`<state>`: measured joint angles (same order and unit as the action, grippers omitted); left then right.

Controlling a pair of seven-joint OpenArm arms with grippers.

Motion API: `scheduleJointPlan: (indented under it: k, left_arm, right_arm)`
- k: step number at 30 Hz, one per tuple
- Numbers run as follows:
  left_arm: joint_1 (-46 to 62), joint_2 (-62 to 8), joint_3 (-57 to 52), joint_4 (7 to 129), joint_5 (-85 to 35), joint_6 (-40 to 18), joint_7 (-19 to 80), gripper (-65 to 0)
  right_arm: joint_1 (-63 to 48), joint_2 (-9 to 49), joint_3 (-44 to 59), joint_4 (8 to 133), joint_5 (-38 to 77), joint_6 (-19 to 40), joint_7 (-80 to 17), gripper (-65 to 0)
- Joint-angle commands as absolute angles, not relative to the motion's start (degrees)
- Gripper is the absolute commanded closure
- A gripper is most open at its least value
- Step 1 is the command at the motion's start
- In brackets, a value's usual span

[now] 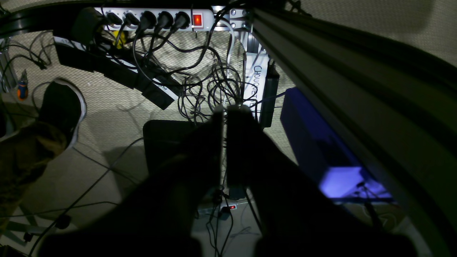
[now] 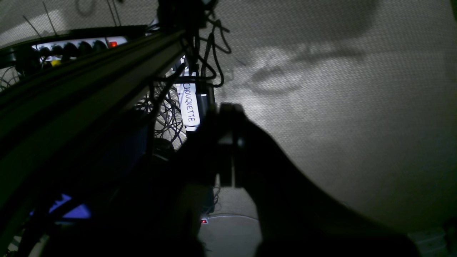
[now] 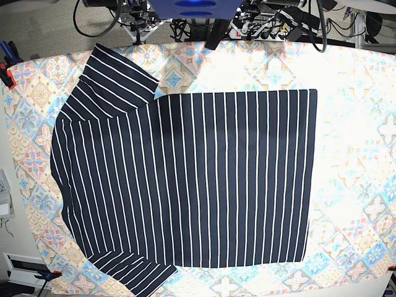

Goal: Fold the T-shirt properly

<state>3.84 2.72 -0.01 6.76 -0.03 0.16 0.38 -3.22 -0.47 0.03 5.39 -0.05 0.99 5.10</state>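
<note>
The T-shirt (image 3: 185,179), dark navy with thin white stripes, lies spread flat on the pastel tiled tablecloth (image 3: 352,154) in the base view. Its collar end is to the left, its hem to the right, and one sleeve points to the far left corner, the other to the near left. Both arms show at the top edge of the base view. In the left wrist view my left gripper (image 1: 225,109) is shut and empty, pointing at the floor beside the table frame. My right gripper (image 2: 228,107) is also shut on nothing, over grey carpet.
A power strip (image 1: 153,19) with a tangle of cables (image 1: 210,89), a blue box (image 1: 314,142), a metal frame rail (image 1: 339,71) and a shoe (image 1: 62,107) lie under the arms. A label (image 2: 189,103) reads CHOUQUETTE. Clamps (image 3: 6,74) grip the table's left edge.
</note>
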Motion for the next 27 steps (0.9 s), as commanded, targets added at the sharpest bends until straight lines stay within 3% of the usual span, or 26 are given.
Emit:
scheduleJointPlan:
  k: [1,27]
  left_arm:
    - [4.2,2.9,0.0,7.0,-0.3,0.0,-0.1,-0.1]
    - [5.0,2.8,0.0,7.0,-0.3,0.0,-0.1,-0.1]
  right_arm:
    - [-3.5,-0.5,0.0,5.7,-0.3,0.9,5.7,0.0]
    - [-3.5,-0.4,0.0,5.7,-0.3,0.9,5.6,0.0]
